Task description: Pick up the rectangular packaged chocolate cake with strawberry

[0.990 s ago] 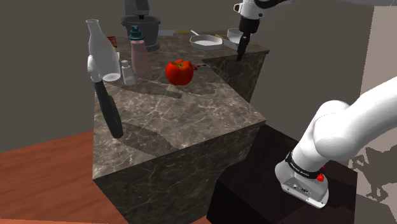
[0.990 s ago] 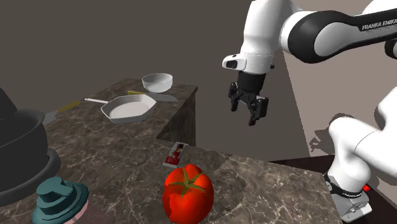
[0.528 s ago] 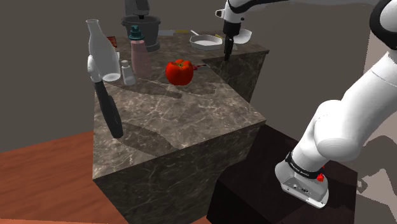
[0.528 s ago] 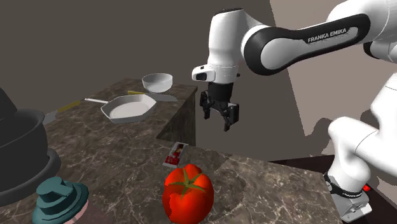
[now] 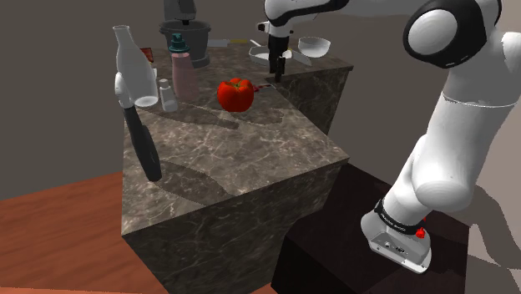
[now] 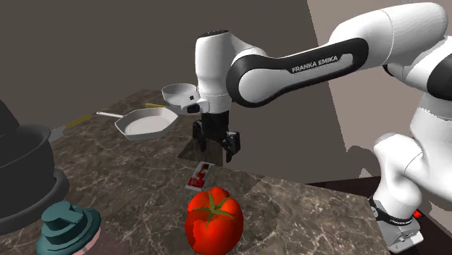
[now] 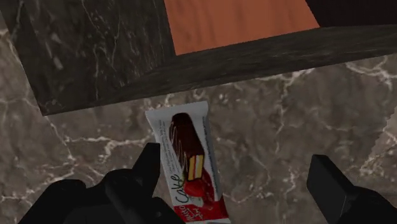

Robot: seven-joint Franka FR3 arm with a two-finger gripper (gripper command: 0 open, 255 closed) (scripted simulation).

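One marble counter (image 5: pixel 242 159) fills the shoulder view, with one dark stand (image 5: pixel 334 242) at its 4 o'clock. One white arm (image 5: pixel 463 125) arches over toward 11 o'clock, and there's the gripper (image 5: pixel 274 73) above the far end of the stone!

Count the big pieces: one dark pot (image 5: pixel 185 40) at the back. Three bottles at 9 o'clock of the tomato (image 5: pixel 235 93): a tall white bottle (image 5: pixel 134 67), a pink bottle (image 5: pixel 182 71) with a teal cap, and a small white shaker (image 5: pixel 168 94). One white pan (image 5: pixel 265 57) and one white bowl (image 5: pixel 311 48) sit at the far edge.

The second exterior view brings the arm (image 6: pixel 290 69) up close with its lettering. Here the gripper (image 6: pixel 215 148) hangs over the counter (image 6: pixel 130 181) at 1 o'clock of the cake packet (image 6: pixel 200 176). That packet, just one, lies flat at 12 o'clock of the single tomato (image 6: pixel 213 219), just beside it. The pan (image 6: pixel 147 123) is at 10 o'clock and the bowl (image 6: pixel 178 93) at 11.

The wrist view adds the wrapper itself: the cake packet (image 7: pixel 188 162) is white and red, with a chocolate slice, a strawberry and the word "Cake". The gripper (image 7: pixel 235 164) is spread wide and grasps nothing. The packet lies on the counter (image 7: pixel 286 127) nearer one finger than the other. Orange floor (image 7: pixel 242 22) shows past the counter's edge.
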